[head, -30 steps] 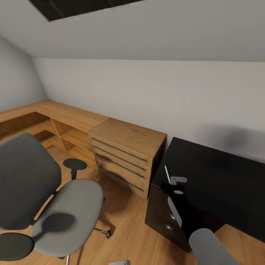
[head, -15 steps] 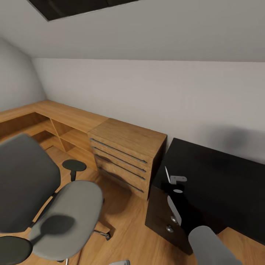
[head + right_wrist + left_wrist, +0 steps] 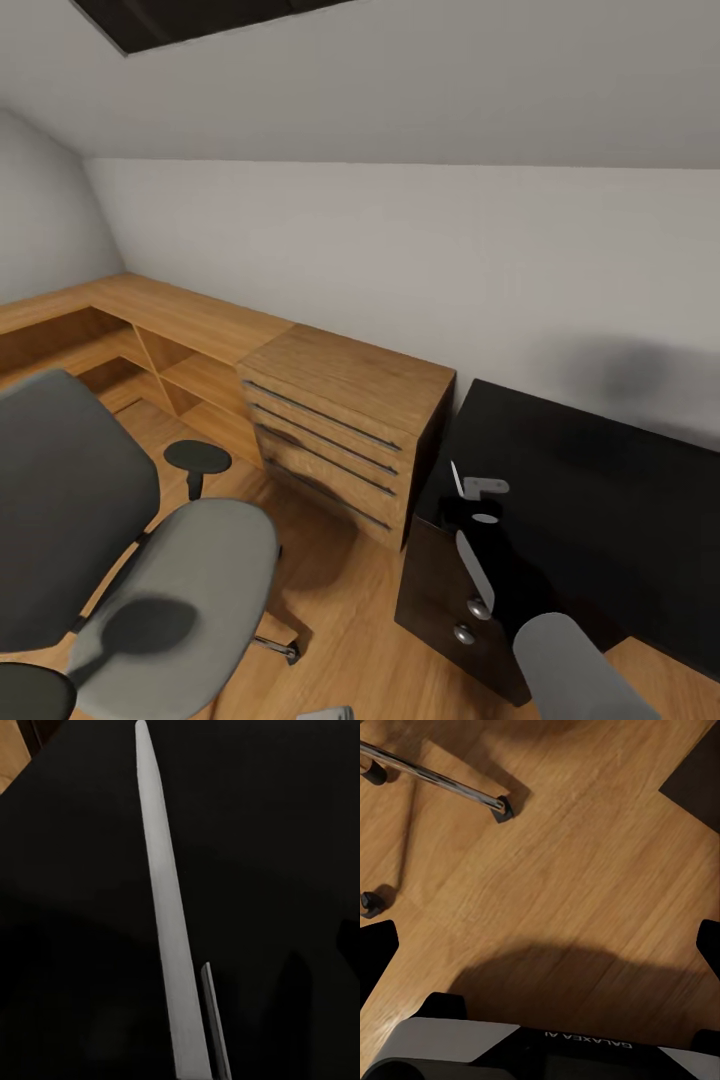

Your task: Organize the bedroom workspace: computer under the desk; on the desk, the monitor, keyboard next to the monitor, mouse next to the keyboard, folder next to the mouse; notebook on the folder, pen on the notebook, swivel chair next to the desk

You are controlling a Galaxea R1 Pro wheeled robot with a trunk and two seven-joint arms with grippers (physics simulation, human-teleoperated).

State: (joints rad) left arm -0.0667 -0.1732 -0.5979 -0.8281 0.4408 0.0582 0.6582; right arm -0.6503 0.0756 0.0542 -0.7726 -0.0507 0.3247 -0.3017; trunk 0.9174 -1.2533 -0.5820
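Observation:
The black desk (image 3: pixel 590 480) stands at the right, with bare top and silver drawer knobs (image 3: pixel 478 607). Over its near left corner my right gripper (image 3: pixel 463 497) is open at the pen (image 3: pixel 454 477), a thin pale stick pointing up. In the right wrist view the pen (image 3: pixel 166 907) runs long and pale above the dark desk top (image 3: pixel 285 832). The grey swivel chair (image 3: pixel 170 580) with black armrests stands at the left on the floor. My left gripper (image 3: pixel 540 952) hangs open above the floor beside the chair's chrome leg (image 3: pixel 431 776).
A light wooden counter (image 3: pixel 180 315) with a drawer block (image 3: pixel 340 420) lines the back wall between chair and desk. A sloped ceiling hangs low overhead. Wooden floor (image 3: pixel 350 610) lies open between the chair and the desk.
The whole picture has shifted slightly, so the camera moved. The right gripper stays over the same desk corner.

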